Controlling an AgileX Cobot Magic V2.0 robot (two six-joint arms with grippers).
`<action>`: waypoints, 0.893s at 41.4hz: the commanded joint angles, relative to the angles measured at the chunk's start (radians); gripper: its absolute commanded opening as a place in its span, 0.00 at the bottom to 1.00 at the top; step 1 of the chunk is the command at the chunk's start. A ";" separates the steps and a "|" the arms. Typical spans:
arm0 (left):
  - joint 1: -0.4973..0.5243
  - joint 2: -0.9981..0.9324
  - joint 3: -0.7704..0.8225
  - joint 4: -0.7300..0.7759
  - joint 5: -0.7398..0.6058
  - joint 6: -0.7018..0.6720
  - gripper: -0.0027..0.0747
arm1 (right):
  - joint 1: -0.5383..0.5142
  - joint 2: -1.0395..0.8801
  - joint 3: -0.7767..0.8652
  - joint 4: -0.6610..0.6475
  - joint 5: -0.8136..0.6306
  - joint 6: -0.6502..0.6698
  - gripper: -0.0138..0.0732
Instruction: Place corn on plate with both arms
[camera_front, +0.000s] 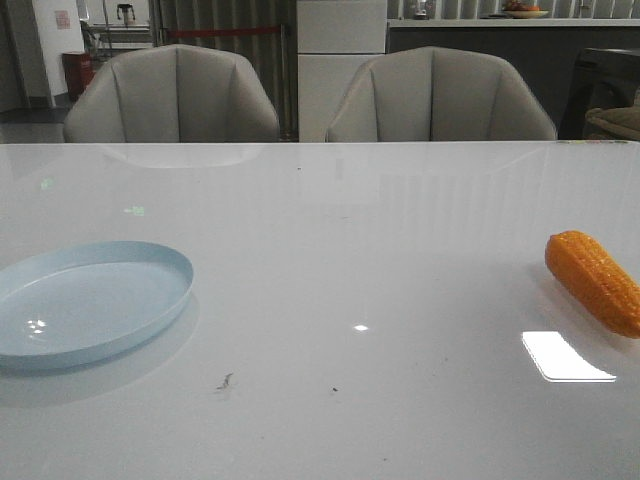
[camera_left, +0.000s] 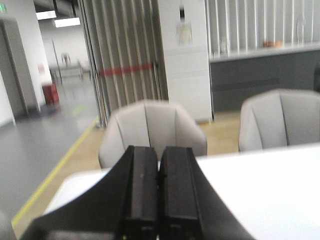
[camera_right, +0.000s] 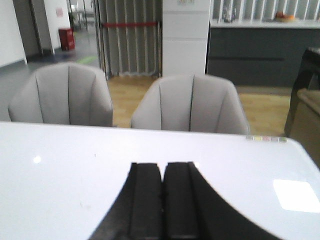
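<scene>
The orange corn (camera_front: 595, 281) lies on the white table at the far right, its near end cut off by the front view's edge. The pale blue plate (camera_front: 88, 300) sits at the left, nothing on it. Neither arm shows in the front view. My left gripper (camera_left: 159, 150) is shut and empty, raised and facing the chairs past the table's far edge. My right gripper (camera_right: 163, 166) is shut and empty above the bare table top. The corn and plate show in neither wrist view.
Two grey chairs (camera_front: 170, 95) (camera_front: 440, 95) stand behind the table's far edge. A bright light reflection (camera_front: 565, 357) lies on the table near the corn. A dark object (camera_front: 610, 95) stands at the back right.
</scene>
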 joint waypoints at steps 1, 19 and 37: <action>0.000 0.101 -0.035 0.001 -0.078 -0.001 0.15 | -0.003 0.106 -0.037 -0.009 -0.074 0.001 0.24; 0.000 0.329 -0.035 -0.006 -0.064 -0.001 0.15 | -0.003 0.306 -0.037 -0.009 -0.029 0.001 0.24; 0.000 0.347 -0.035 -0.006 -0.042 -0.001 0.55 | -0.003 0.310 -0.037 -0.009 0.098 0.001 0.68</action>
